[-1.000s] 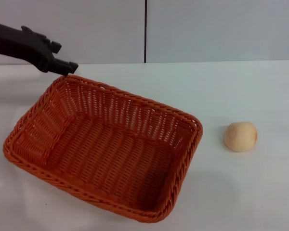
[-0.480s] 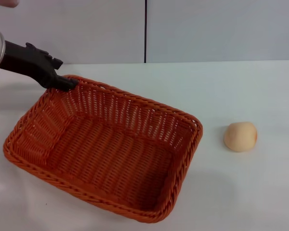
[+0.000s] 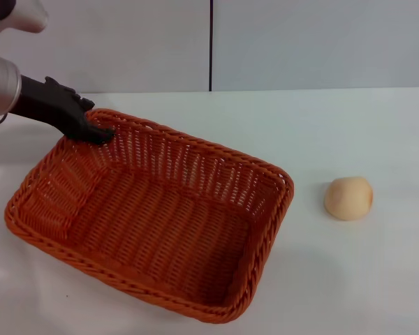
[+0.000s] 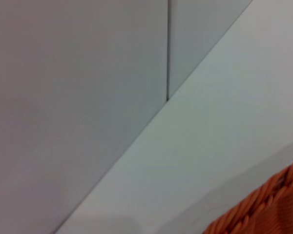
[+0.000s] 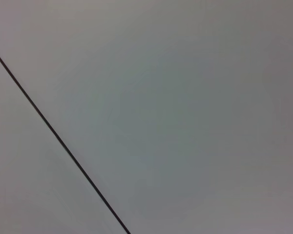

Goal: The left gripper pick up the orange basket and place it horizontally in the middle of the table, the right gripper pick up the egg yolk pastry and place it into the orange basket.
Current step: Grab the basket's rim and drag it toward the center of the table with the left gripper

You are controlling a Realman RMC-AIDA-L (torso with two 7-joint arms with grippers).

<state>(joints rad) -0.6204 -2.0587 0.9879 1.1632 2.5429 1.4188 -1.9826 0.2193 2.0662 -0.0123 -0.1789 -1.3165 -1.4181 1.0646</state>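
Since the earlier frame left tool (image 3: 101, 132) dropped onto far-left corner rim of orange basket (image 3: 153, 216), which sits skewed on table (image 3: 349, 132); grip state unclear (fingers hidden). Seat rim fully before closing, lift level. Egg yolk pastry (image 3: 348, 197) lies right, apart.

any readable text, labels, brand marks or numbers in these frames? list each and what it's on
None. No words, numbers or marks show on the orange basket, the egg yolk pastry, the table, the wall panels behind it, or the left tool at the basket's far corner. Both wrist views show only surfaces without writing.
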